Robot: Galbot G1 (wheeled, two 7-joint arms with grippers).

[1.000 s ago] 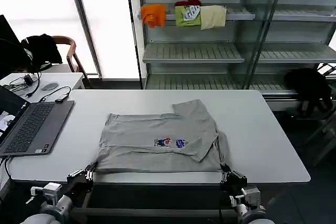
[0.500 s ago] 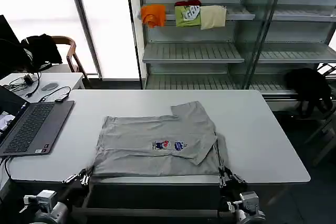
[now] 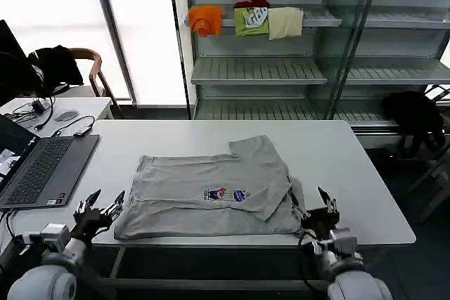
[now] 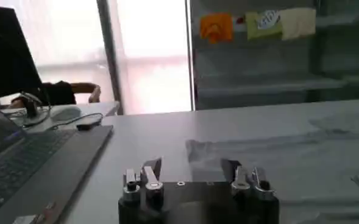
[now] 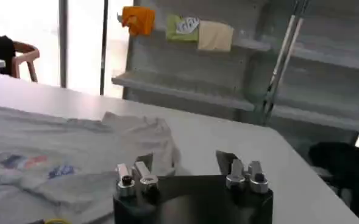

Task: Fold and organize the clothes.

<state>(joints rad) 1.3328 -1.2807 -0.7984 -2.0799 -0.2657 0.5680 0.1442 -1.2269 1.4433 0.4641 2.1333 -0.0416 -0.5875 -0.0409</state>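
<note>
You've let go: both claws, left (image 3: 100,208) and right (image 3: 313,209), now spread beside the shirt (image 3: 211,194), lower centre; hem squared.

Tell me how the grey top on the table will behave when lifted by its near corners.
The grey top is probably floppy: it lies flat with soft wrinkles and a sleeve folded over. Lifted by two corners, the middle would likely sag and that fold may slip open. It looks thin, so probably light. The left hand and right hand are open beside its near corners.
</note>
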